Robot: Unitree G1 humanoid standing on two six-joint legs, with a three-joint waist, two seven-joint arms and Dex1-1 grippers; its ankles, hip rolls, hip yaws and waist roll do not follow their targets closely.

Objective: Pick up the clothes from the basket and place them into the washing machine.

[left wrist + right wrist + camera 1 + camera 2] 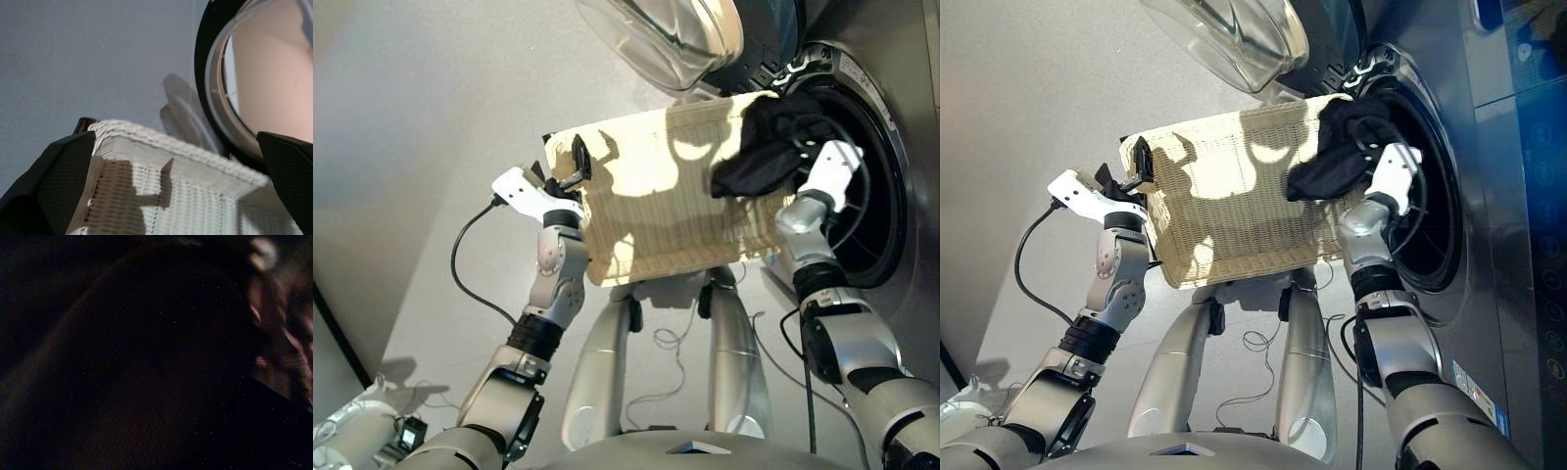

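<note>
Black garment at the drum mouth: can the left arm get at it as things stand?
Probably not. The left gripper sits at the basket rim on the far side from the black garment, which lies by the right gripper at the washing machine mouth.

hard arm shadows cross the sunlit basket [646, 196]; right wrist view dark, blurred.

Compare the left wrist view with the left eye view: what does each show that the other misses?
Only the left wrist view shows the left gripper's fingers standing apart astride the basket rim. Only the left eye view shows the black garment draped from basket into the washing machine mouth, with the right gripper buried in it. Both show the woven basket and the open glass door.
</note>
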